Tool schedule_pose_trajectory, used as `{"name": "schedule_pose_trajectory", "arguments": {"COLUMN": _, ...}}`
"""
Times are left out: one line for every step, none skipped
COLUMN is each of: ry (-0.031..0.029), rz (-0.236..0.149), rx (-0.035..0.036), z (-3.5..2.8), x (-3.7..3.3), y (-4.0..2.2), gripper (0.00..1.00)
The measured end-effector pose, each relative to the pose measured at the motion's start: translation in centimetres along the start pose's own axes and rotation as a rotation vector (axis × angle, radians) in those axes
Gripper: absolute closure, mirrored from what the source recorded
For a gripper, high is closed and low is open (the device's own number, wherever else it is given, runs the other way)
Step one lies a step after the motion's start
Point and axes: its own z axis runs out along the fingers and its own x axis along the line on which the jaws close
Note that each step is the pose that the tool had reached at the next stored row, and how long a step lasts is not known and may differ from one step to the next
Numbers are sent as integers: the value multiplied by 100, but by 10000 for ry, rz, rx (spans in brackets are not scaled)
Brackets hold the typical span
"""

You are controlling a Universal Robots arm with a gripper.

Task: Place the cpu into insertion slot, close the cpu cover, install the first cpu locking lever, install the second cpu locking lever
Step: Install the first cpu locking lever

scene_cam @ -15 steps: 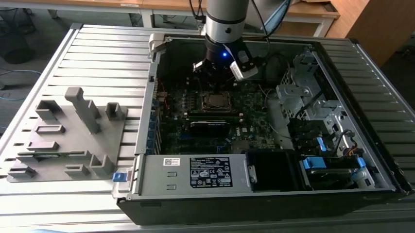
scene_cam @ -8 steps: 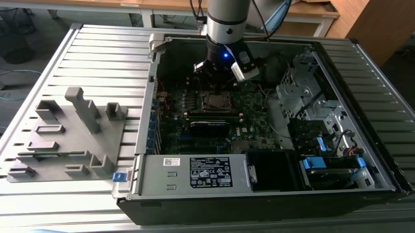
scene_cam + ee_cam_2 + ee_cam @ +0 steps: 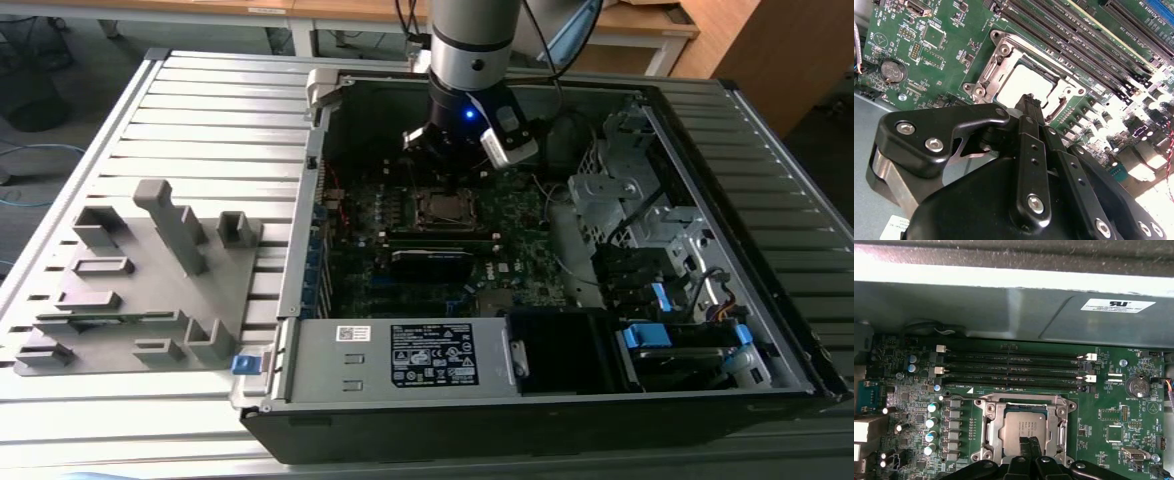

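at the exterior view's left stands a grey fixture block point(image 3: 134, 270). further right, inside the case, the cpu point(image 3: 1021, 426) sits in the insertion slot point(image 3: 1022, 408), with the cpu cover point(image 3: 990, 432) lowered around it. the gripper point(image 3: 1029, 447), fingers closed together and empty, is at the cover's edge. press straight down and avoid sliding onto the chip.

Power supply label point(image 3: 431, 355): black-and-white panel of print, too small to read.
Chassis wall sticker point(image 3: 1117, 305): white, dark lettering, illegible.
Motherboard point(image 3: 1099, 390): white silkscreen codes, unreadable; a triangle sign point(image 3: 1153, 407) near the coin cell point(image 3: 1137, 387).
cpu point(image 3: 1021, 427): faint markings, unreadable.
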Motion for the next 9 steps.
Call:
{"name": "schedule_pose_trajectory", "arguments": {"ry": -1, "rz": 0, "rx": 0, "z": 0, "x": 0, "y": 0, "gripper": 89}}
{"name": "schedule_pose_trajectory", "arguments": {"ry": -1, "rz": 0, "rx": 0, "z": 0, "x": 0, "y": 0, "gripper": 89}}
{"name": "schedule_pose_trajectory", "arguments": {"ry": 0, "rz": 0, "rx": 0, "z": 0, "x": -1, "y": 0, "gripper": 89}}
{"name": "schedule_pose_trajectory", "arguments": {"ry": 0, "rz": 0, "rx": 0, "z": 0, "x": -1, "y": 0, "gripper": 89}}
{"name": "schedule_pose_trajectory", "arguments": {"ry": -1, "rz": 0, "rx": 0, "z": 0, "x": -1, "y": 0, "gripper": 89}}
{"name": "schedule_pose_trajectory", "arguments": {"ry": 0, "rz": 0, "rx": 0, "z": 0, "x": -1, "y": 0, "gripper": 89}}
{"name": "schedule_pose_trajectory", "arguments": {"ry": 2, "rz": 0, "rx": 3, "z": -5, "x": -1, "y": 0, "gripper": 89}}
{"name": "schedule_pose_trajectory", "arguments": {"ry": 1, "rz": 0, "rx": 2, "z": -14, "x": -2, "y": 1, "gripper": 89}}
{"name": "schedule_pose_trajectory", "arguments": {"ry": -1, "rz": 0, "rx": 0, "z": -27, "x": -2, "y": 2, "gripper": 89}}
